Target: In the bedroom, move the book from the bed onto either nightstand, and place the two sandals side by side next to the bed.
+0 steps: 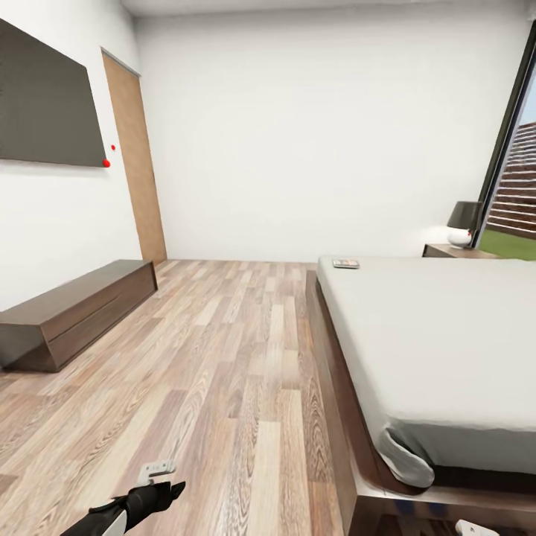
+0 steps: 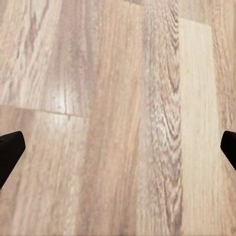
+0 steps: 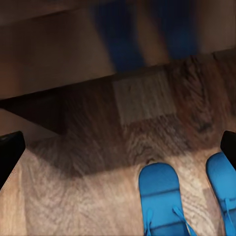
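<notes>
A robot faces the bed (image 1: 447, 335) with both grippers spread empty; 2 blue sandals (image 3: 160, 199) lie side by side by its dark frame, apparently done, so fetching the book (image 1: 345, 263) at the mattress's far corner comes next.

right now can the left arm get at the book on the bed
Probably not. The book lies at the bed's far end, at the foot-side corner, while the left gripper hangs open low over the floor near the foot. The base would likely need to drive forward first.
</notes>
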Tool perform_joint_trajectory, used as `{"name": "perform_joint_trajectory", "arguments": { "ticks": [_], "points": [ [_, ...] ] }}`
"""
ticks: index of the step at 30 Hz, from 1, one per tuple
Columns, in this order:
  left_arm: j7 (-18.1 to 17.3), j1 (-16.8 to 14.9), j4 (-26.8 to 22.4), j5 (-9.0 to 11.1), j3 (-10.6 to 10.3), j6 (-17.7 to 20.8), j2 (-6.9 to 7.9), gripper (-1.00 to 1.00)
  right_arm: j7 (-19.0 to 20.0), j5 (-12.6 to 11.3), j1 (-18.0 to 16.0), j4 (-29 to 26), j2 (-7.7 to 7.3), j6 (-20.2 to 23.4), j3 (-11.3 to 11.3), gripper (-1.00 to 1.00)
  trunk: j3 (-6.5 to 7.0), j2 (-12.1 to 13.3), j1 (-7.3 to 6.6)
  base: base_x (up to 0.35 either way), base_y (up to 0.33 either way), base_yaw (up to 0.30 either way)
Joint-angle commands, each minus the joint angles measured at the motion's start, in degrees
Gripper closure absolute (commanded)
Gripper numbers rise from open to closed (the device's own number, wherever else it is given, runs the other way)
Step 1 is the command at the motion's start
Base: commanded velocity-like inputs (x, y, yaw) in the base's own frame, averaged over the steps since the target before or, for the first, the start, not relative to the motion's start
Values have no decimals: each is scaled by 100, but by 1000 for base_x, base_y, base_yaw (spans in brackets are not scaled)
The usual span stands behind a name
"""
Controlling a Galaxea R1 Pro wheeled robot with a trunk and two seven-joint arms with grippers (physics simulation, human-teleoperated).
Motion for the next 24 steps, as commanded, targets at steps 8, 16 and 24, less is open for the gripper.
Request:
{"name": "perform_joint_trajectory", "arguments": {
  "ticks": [8,16,24],
  "points": [
    [-23,-2,0,46,-11,15,2,-100,53,-23,-3,9,1,-14,-36,-100,138,320,-178,0,0,0],
    [-20,-2,0,46,-11,15,1,-100,54,-23,-3,7,1,-14,-35,-100,282,641,-353,0,0,0],
    [-20,-2,0,46,-11,15,3,-100,54,-23,-3,6,1,-14,-34,-100,426,962,-529,0,0,0]
  ]
}}
